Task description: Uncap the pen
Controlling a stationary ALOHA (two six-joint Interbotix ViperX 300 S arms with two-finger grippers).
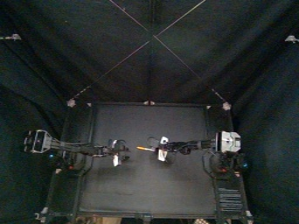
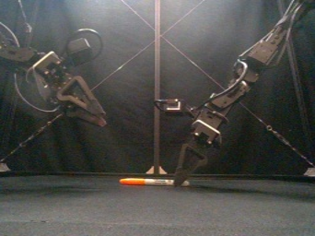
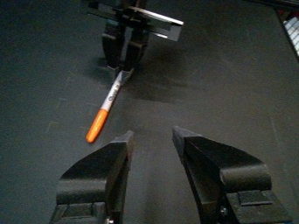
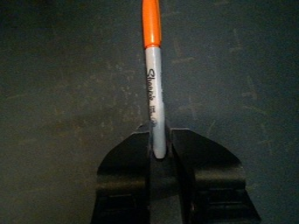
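Black table (image 2: 74,207) carries the pen (image 2: 147,182), right gripper (image 2: 185,179) clamped on its barrel; left gripper (image 2: 96,118), jaws apart, probably must grasp the orange cap (image 3: 98,129) next.

The pen (image 4: 152,87), orange cap (image 4: 151,22) on its pale grey barrel, lies flat mid-table, cap end pointing left.

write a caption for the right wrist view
Right gripper shut on the grey end of the marker pen, orange cap pointing away.
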